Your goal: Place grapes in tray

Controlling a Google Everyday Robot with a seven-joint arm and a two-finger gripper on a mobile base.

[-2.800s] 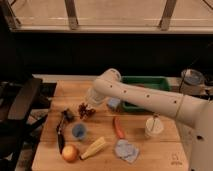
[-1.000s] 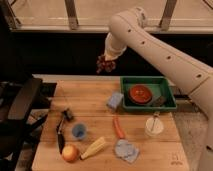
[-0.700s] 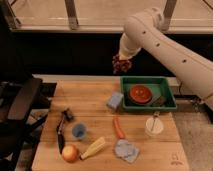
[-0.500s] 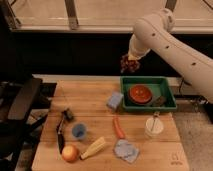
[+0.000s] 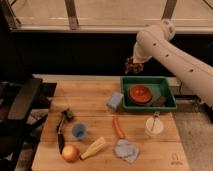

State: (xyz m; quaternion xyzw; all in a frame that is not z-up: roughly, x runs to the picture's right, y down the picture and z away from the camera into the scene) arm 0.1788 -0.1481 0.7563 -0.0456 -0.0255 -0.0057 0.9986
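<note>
Near left: orange fruit [image 5: 70, 152] untouched on the table [image 5: 90, 100]. Gripper [image 5: 134, 63] pinches the grapes [image 5: 133, 66] in the air, just past the far-left corner of the tray [image 5: 170, 85]. Pickup done; lowering and release remain

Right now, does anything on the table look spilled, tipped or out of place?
Nothing stands out. The gripper holds the grapes in the air above the tray's left rear corner; the red bowl sits upright inside the tray.

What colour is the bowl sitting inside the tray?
Red; the bowl sits in the green tray, camera view, with the pincer holding the grapes above.
</note>
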